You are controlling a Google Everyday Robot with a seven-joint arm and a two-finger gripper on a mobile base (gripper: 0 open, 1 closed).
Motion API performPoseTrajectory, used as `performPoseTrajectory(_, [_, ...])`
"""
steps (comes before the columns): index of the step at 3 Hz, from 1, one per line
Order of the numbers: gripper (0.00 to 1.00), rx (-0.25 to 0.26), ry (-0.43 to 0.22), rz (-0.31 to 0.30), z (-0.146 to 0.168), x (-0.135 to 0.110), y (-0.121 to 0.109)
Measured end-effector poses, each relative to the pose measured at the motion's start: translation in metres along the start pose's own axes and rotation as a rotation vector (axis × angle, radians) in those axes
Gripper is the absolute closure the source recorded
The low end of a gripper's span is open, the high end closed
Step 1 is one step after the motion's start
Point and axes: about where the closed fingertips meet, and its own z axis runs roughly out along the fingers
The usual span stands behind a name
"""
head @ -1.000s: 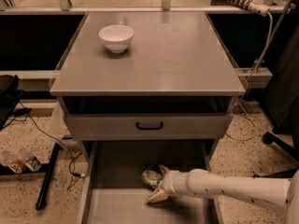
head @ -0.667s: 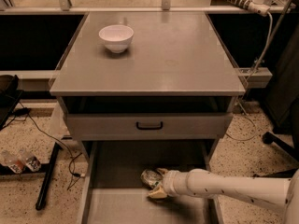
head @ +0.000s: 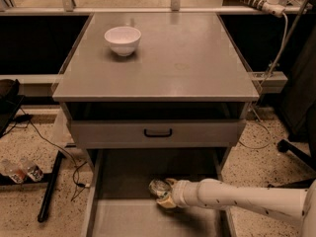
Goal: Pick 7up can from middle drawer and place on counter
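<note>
The 7up can (head: 157,186), small and silvery, lies on the floor of the open middle drawer (head: 123,221) near its middle. My gripper (head: 163,194) reaches in from the right on a white arm (head: 237,200). Its tan fingers (head: 170,182) sit on either side of the can and are closed against it. The can still rests low in the drawer. The counter (head: 187,58) is the wide grey top above, and part of the can is hidden by the gripper.
A white bowl (head: 122,40) stands on the counter's back left. A closed grey drawer front with a black handle (head: 158,132) overhangs the open drawer. Cables and a black bar (head: 49,186) lie on the floor at left, and a chair base (head: 296,149) at right.
The gripper has shifted slightly left toward the can and its lower finger has drawn in. The can has stayed in place.
</note>
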Motion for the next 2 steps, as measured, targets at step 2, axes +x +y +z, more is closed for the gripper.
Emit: performPoseTrajectory(2, [1.00, -0.012, 0.001, -0.093, -0.066, -0.043, 0.004])
